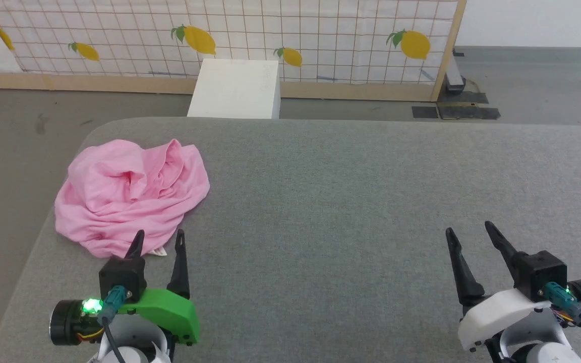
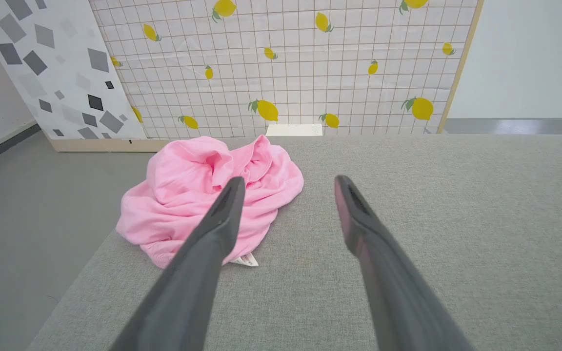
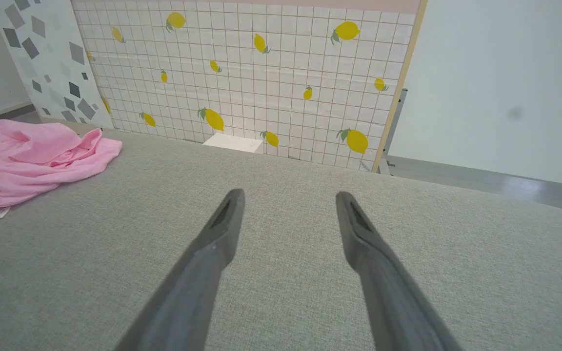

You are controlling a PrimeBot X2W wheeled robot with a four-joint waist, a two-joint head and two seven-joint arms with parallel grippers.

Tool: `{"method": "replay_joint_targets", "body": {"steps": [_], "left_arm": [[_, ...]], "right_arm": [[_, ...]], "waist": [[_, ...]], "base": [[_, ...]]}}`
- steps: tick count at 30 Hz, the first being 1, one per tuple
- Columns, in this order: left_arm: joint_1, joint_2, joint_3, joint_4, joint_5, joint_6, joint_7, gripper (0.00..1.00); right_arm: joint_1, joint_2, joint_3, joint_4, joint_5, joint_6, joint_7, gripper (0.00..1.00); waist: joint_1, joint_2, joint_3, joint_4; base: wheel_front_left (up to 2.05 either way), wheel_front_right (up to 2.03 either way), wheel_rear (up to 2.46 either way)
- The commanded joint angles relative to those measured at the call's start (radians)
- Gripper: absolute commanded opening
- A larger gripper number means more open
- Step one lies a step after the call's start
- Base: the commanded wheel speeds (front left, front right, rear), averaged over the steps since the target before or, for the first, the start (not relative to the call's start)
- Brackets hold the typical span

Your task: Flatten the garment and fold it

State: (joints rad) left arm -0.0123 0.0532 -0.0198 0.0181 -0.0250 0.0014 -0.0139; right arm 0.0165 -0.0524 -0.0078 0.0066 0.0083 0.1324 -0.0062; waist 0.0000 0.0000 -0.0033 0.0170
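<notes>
The garment (image 1: pixel 129 194) is a crumpled heap of light-pink thin fabric on the left part of the grey table (image 1: pixel 346 201), close to its left edge. A small white tag (image 1: pixel 158 251) pokes out at its near side. My left gripper (image 1: pixel 160 238) stands open just in front of the heap, nothing between its fingers. In the left wrist view the garment (image 2: pixel 198 190) lies ahead and left of the gripper (image 2: pixel 290 184), with the tag (image 2: pixel 245 260) by the left finger. My right gripper (image 1: pixel 468 229) is open at the near right, far from the cloth. In the right wrist view the garment (image 3: pixel 32 161) sits at far left, the gripper (image 3: pixel 288 197) empty.
A white box (image 1: pixel 235 88) stands on the floor behind the table. Behind it runs a lemon-print grid screen (image 1: pixel 321 35) in a wooden frame. Grey floor (image 1: pixel 13 151) borders the table's left edge. Bare table spreads across the middle and right.
</notes>
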Motion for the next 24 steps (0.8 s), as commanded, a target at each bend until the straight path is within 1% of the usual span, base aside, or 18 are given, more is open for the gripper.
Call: {"method": "replay_joint_targets", "body": {"steps": [1, 24], "left_arm": [[-0.009, 0.001, -0.006, 0.005, -0.008, 0.009, -0.011, 1.00], [0.001, 0.017, -0.020, 0.020, -0.055, 0.044, -0.059, 1.00]], "right_arm": [[-0.002, 0.000, -0.003, 0.000, 0.005, 0.000, -0.010, 1.00], [-0.002, 0.001, 0.006, 0.009, 0.030, 0.000, -0.036, 1.00]], "waist": [[0.0000, 0.0000, -0.001, 0.010], [0.0000, 0.0000, -0.010, 0.153]], "base": [[0.00, 0.00, 0.00], [0.00, 0.00, 0.00]]}}
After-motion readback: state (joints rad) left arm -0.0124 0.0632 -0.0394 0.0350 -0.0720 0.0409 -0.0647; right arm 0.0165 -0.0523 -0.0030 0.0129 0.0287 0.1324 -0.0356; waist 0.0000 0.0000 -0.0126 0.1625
